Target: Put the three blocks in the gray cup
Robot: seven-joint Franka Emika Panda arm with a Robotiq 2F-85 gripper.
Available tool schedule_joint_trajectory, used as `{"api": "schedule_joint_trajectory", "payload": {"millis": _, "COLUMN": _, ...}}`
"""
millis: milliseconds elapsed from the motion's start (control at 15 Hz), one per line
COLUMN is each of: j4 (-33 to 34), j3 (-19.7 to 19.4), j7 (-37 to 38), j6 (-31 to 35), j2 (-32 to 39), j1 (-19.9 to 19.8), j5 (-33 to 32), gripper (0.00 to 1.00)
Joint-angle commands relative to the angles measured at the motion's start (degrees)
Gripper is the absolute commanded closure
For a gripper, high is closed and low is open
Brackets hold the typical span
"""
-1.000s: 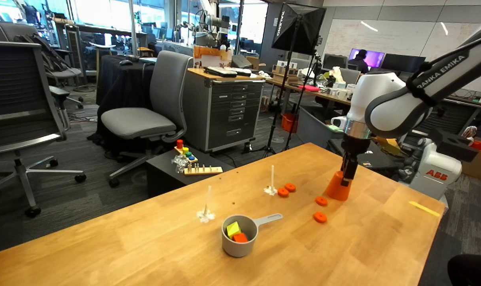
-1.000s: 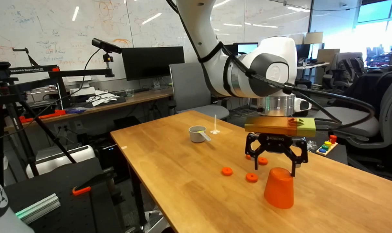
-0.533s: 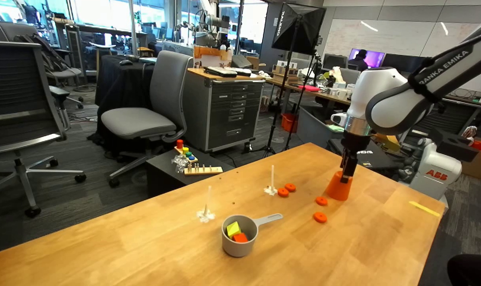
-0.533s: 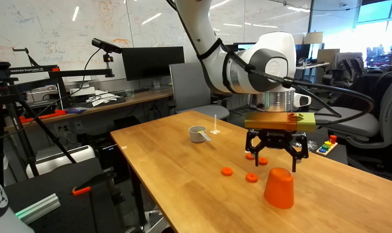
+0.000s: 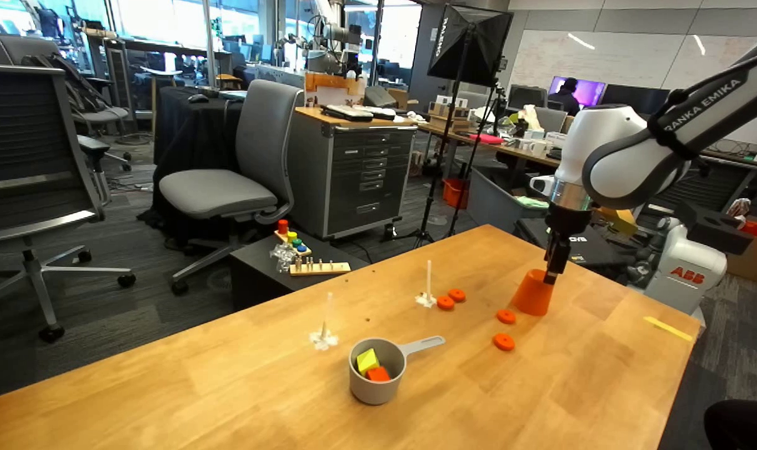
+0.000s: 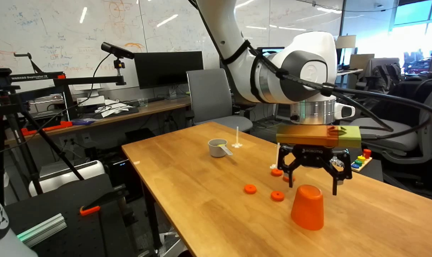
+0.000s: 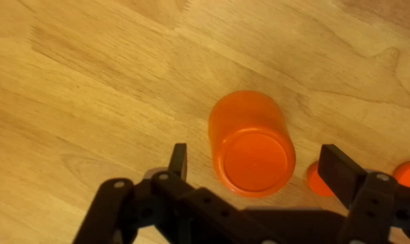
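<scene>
The gray cup (image 5: 375, 392) stands upright on the table in both exterior views (image 6: 217, 151), its handle pointing to the side. Inside it lie a yellow-green block (image 5: 367, 361) and an orange-red block (image 5: 378, 375). The third block does not show; it is hidden or out of view. My gripper (image 6: 313, 189) is open and empty, pointing down above the upturned orange tapered cup (image 6: 308, 210). In the wrist view the gripper (image 7: 254, 146) has its fingers apart on either side of the orange cup (image 7: 254, 162), with gaps on both sides.
Several flat orange discs (image 5: 504, 342) lie between the orange cup and the gray cup. Two thin upright pegs (image 5: 429, 278) (image 5: 328, 319) stand on the wooden table (image 5: 228, 387). A yellow strip (image 5: 667, 328) lies near the table's edge.
My open gripper has risen slightly, then shifted to the right in both exterior views. The orange cup, gray cup and blocks have not moved.
</scene>
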Motion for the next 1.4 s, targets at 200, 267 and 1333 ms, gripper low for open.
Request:
{"api": "schedule_joint_trajectory", "payload": {"millis": 200, "j4": 0.9, "j3": 0.2, "j7": -1.2, "j6": 0.5, "j2": 0.9, "j1": -0.3, "j5": 0.7, "gripper": 0.0}}
{"api": "schedule_joint_trajectory", "payload": {"millis": 267, "j4": 1.6, "j3": 0.2, "j7": -1.1, "j6": 0.3, "j2": 1.7, "j1": 0.1, "j5": 0.6, "gripper": 0.0}}
{"api": "schedule_joint_trajectory", "payload": {"millis": 1333, "j4": 7.9, "j3": 2.3, "j7": -2.3, "j6": -1.5, "j2": 8.8, "j1": 0.6, "j5": 1.0, "gripper": 0.0}}
